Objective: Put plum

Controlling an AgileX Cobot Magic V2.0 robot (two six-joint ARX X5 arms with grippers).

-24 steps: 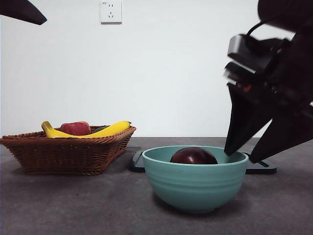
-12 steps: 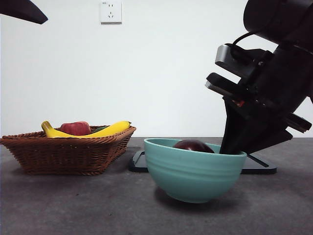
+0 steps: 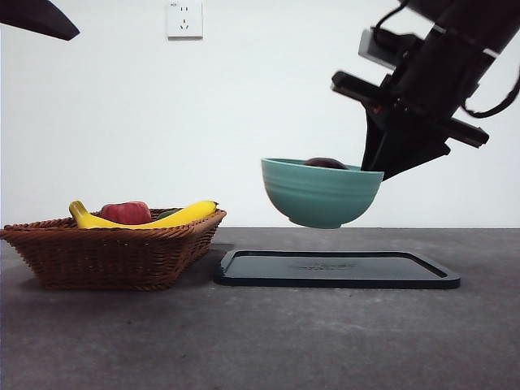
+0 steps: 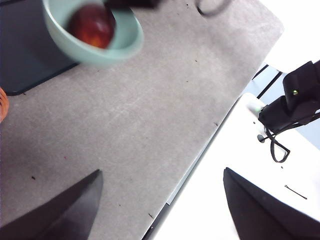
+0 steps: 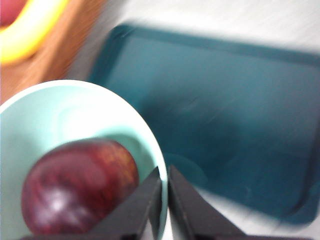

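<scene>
The dark maroon plum [image 3: 326, 163] lies inside the teal bowl [image 3: 320, 193], only its top showing over the rim in the front view. My right gripper [image 3: 371, 171] is shut on the bowl's rim and holds the bowl in the air above the dark tray [image 3: 336, 269]. In the right wrist view the jaws pinch the bowl's rim [image 5: 161, 200] with the plum [image 5: 79, 186] beside them. The left wrist view shows the bowl [image 4: 95, 37] and the plum [image 4: 92, 26] far off. My left gripper [image 4: 160, 200] is open and empty, high at the left.
A wicker basket [image 3: 114, 251] at the left holds yellow bananas [image 3: 158, 218] and a red apple-like fruit [image 3: 126, 213]. The dark tray lies flat on the grey table [image 3: 260, 341], right of the basket. A wall socket [image 3: 184, 19] is on the back wall.
My right gripper closed on the bowl's rim and lifted the bowl with the plum off the table, up and back over the tray. The left arm has not moved.
</scene>
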